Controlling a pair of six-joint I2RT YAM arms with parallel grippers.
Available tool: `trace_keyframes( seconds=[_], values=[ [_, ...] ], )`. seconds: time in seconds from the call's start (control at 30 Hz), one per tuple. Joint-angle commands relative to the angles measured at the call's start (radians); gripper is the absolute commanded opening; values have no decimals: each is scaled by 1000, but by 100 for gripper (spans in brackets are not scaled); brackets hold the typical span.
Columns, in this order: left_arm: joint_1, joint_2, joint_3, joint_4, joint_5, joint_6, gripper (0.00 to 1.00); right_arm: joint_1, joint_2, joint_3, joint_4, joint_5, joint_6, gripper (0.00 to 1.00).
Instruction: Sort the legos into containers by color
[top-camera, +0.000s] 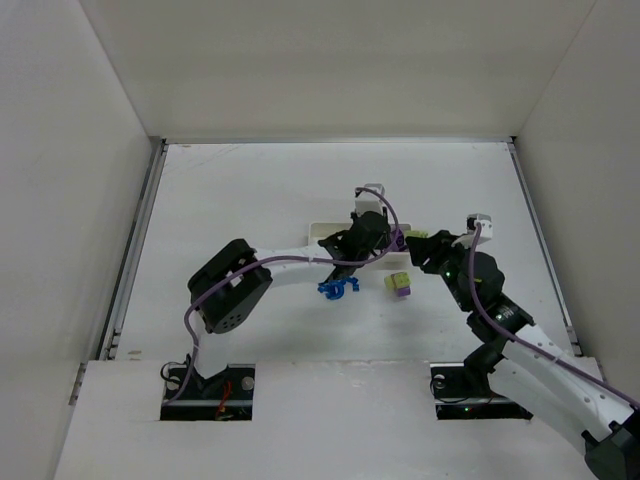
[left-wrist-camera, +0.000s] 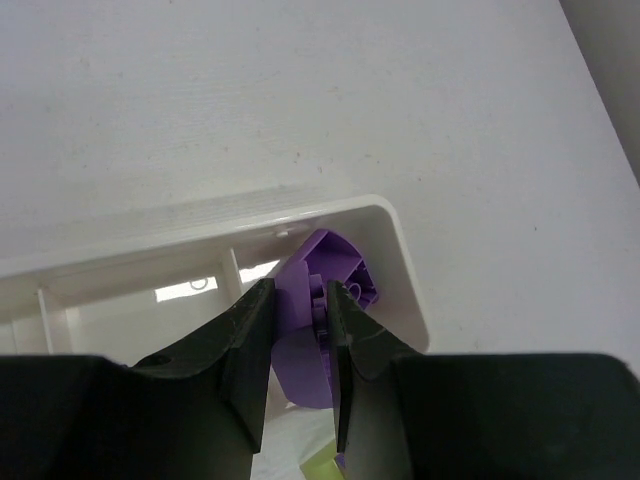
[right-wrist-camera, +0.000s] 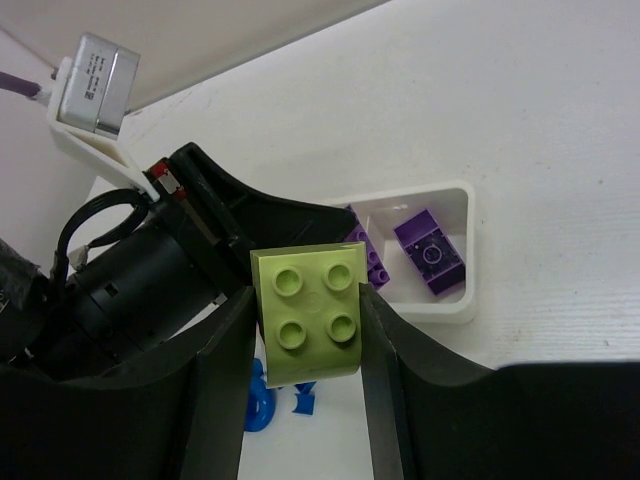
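Observation:
The white tray (top-camera: 324, 229) lies mid-table, mostly under my left arm. My left gripper (top-camera: 390, 241) (left-wrist-camera: 300, 305) hangs over the tray's right end compartment (left-wrist-camera: 403, 262), shut on a purple lego (left-wrist-camera: 300, 360). Another purple lego (right-wrist-camera: 432, 251) lies in that compartment. My right gripper (top-camera: 421, 245) (right-wrist-camera: 308, 325) is just right of the tray, above the table, shut on a yellow-green four-stud lego (right-wrist-camera: 308, 315) (top-camera: 417, 235). A stacked yellow-green and purple lego (top-camera: 398, 284) and a blue piece (top-camera: 338, 289) (right-wrist-camera: 259, 405) lie on the table in front of the tray.
The two grippers are close together at the tray's right end, and the left wrist body (right-wrist-camera: 140, 285) fills the left of the right wrist view. White walls enclose the table on three sides.

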Motion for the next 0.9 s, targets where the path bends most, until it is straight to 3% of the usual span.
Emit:
trace_keyframes(
  seconds=[0.0,0.17,0.53,0.87],
  values=[
    [-11,12,65,9,-103,95,15,-3,-9,-9,9,18,17,33],
    [-23,63,94,9,-152,143,19,-5,-19,-12,11,18,19,33],
    [-28,-13,45,19,-78,48,47,-5,0,-9,9,18,22,33],
    [35,-297,-230,44,87,-249,43,6,112,40,60,-59,104,33]
  ],
)
